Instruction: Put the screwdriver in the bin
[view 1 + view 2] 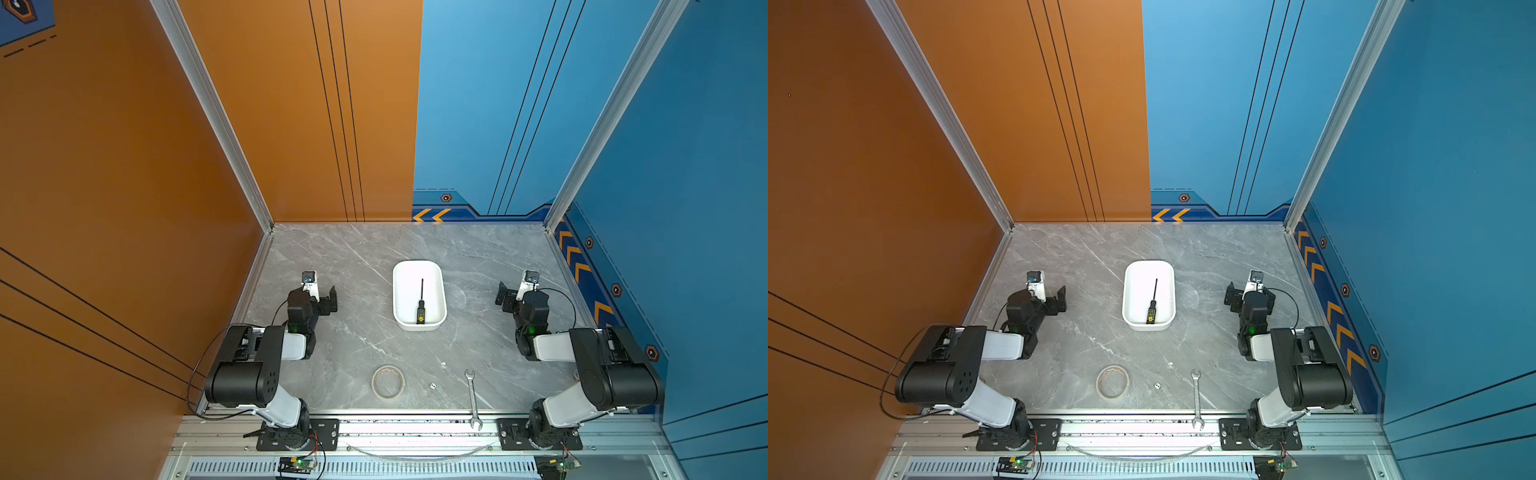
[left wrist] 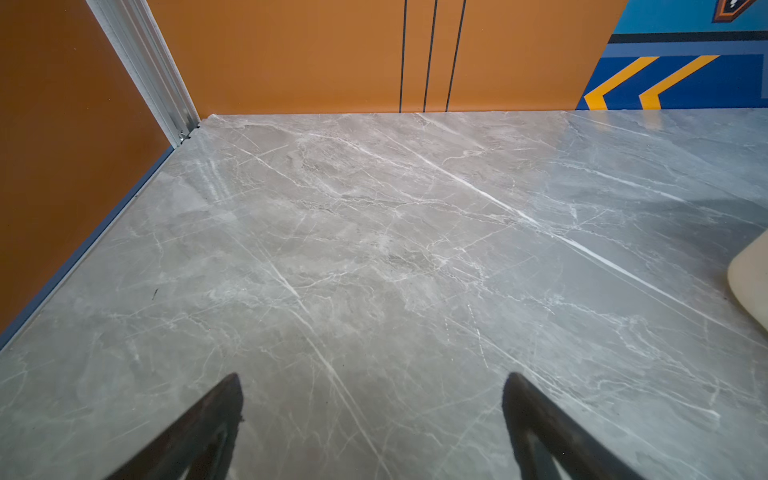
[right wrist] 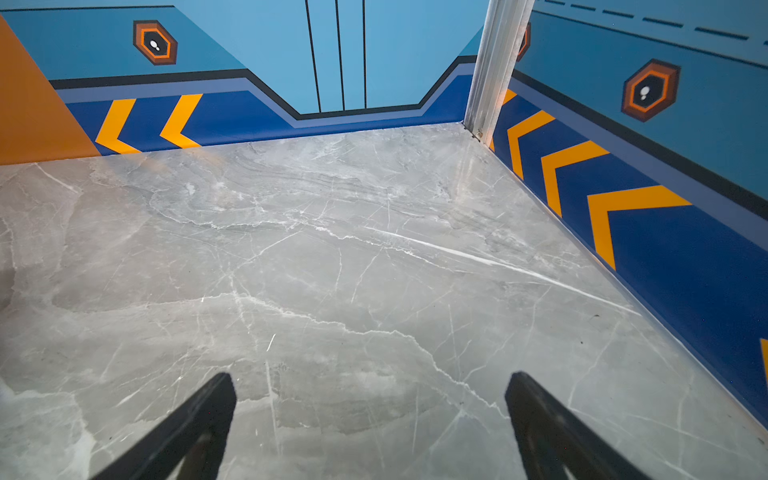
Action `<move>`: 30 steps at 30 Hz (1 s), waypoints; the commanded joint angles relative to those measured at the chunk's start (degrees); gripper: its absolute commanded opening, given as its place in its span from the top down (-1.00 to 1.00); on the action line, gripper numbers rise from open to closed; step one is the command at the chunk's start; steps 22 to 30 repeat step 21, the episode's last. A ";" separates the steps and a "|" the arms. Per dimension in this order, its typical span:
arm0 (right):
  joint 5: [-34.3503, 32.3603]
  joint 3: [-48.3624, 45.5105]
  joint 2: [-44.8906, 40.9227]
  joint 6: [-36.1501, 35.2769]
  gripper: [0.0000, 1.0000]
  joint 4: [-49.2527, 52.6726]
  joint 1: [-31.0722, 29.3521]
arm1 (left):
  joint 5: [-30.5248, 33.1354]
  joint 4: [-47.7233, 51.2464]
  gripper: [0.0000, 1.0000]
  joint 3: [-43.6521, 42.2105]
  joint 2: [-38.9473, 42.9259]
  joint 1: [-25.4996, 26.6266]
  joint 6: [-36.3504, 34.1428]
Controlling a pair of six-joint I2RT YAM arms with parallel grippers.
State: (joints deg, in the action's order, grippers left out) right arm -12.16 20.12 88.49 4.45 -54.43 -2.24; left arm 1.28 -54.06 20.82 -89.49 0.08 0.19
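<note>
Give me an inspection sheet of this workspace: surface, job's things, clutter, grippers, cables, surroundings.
Surface: grey marble-pattern table; no spills seen.
Job's things: screwdriver lies flat inside the bin, handle toward the robot.
Clutter: tape ring, small white cube and wrench on the near part of the table; the wrench's near end overhangs the front rail.
Grippers: left gripper and right gripper both open and empty, on either side of the bin and apart from it.
Cables: black cable loops beside the left arm; thinner cable arcs by the right wrist.
Surroundings: orange wall, blue wall.
</note>
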 commanded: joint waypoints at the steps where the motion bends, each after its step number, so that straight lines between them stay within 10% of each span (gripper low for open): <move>1: 0.23 0.53 0.11 0.12 -0.99 1.00 0.07 | 2.15 0.98 -0.96 0.83 -0.15 0.40 -0.76; 30: -0.48 0.75 0.11 -0.35 -0.99 1.29 -0.48 | 2.15 0.98 -0.96 0.83 -0.15 0.43 -0.75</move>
